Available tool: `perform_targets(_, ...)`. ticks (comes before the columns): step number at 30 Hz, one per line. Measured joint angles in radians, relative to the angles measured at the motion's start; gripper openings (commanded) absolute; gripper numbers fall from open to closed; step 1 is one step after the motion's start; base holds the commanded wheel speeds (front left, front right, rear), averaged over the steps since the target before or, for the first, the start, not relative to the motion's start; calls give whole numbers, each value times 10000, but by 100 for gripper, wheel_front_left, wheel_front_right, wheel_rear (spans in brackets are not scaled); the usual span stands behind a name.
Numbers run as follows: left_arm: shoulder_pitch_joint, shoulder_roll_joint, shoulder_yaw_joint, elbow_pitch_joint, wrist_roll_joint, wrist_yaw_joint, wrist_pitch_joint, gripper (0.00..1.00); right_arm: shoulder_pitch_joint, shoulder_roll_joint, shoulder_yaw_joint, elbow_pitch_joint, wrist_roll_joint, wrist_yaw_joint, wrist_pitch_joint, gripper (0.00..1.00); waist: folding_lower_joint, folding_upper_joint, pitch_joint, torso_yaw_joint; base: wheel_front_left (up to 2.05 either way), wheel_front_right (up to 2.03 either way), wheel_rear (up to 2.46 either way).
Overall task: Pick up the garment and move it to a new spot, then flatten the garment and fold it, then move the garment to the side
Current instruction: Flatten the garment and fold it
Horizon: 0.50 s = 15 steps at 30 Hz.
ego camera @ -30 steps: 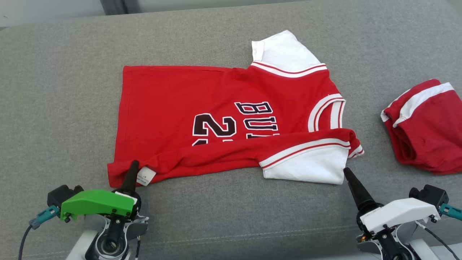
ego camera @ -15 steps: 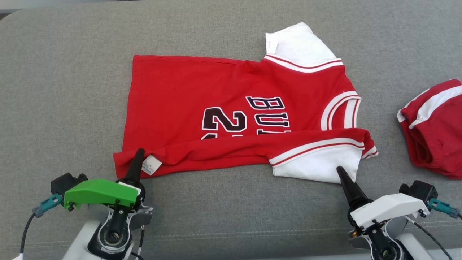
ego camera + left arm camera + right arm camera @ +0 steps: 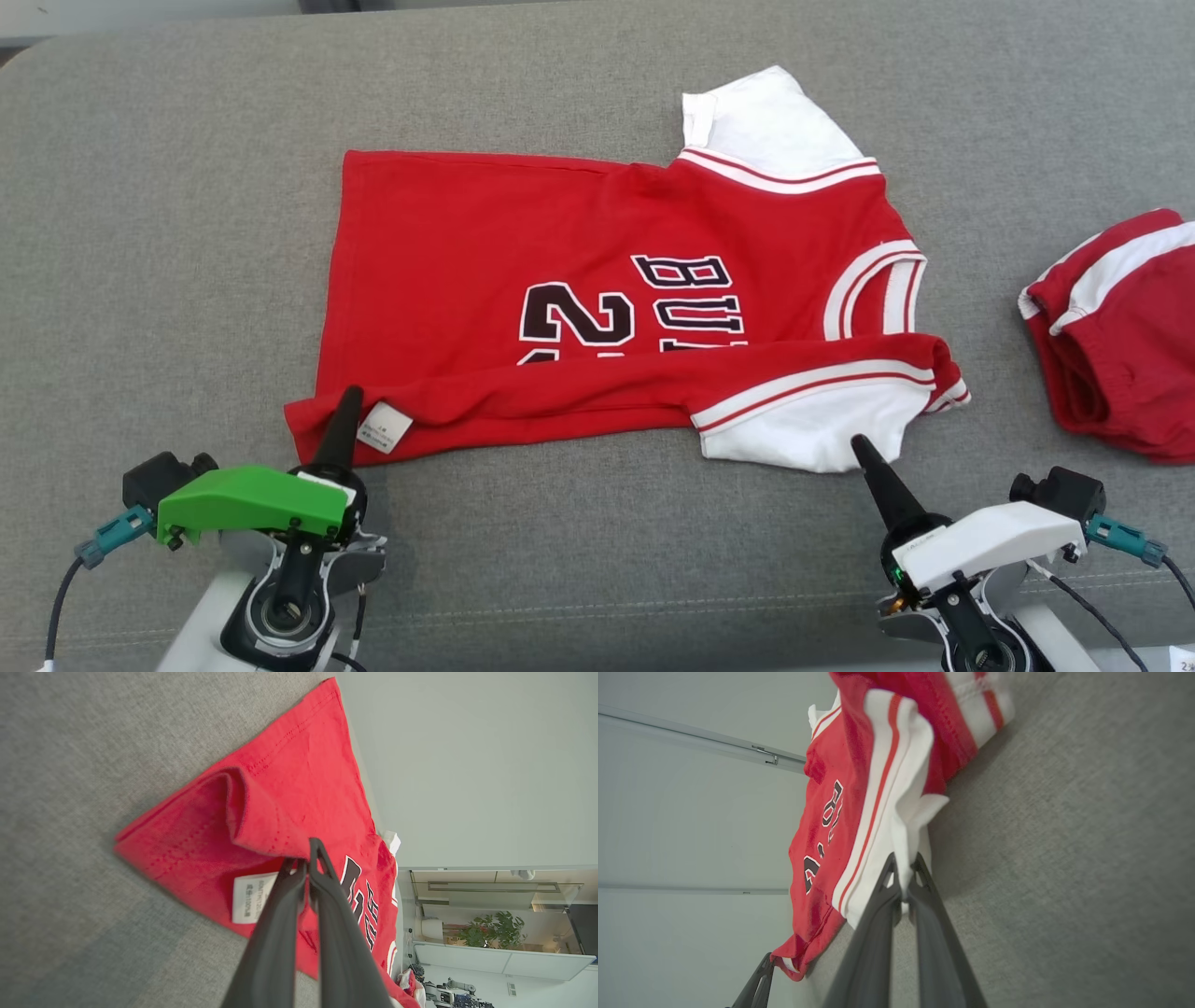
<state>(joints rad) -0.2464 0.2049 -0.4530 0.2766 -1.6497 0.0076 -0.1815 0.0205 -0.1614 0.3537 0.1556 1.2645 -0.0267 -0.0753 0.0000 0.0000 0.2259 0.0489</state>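
Grey fabric cushion (image 3: 187, 233) bears a red-and-white jersey (image 3: 560, 243), left gripper (image 3: 349, 394) and right gripper (image 3: 857, 442) pinching its lower corners; lifting evenly seems best.

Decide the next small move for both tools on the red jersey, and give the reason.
Probably raise both together a little. The left tool is shut on the jersey hem corner beside the white label, the right tool on the near white sleeve, yet the cloth lies rumpled on the grey cushion; an even lift should free that edge.
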Motion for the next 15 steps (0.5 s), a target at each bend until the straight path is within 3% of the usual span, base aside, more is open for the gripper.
perform_targets(8, 22, 54, 38, -115, 12, -35, -77, 0, 783, 740, 25, -1843, 1758, 1137, 454, 0, 0, 0, -270, -228, 0, 0, 0)
perform_targets(15, 472, 132, 140, -650, 17, -151, -159, 0, 1801, 688, -383, -3329, 2800, 1323, 495, 0, 0, 0, -551, -396, 0, 0, 0)
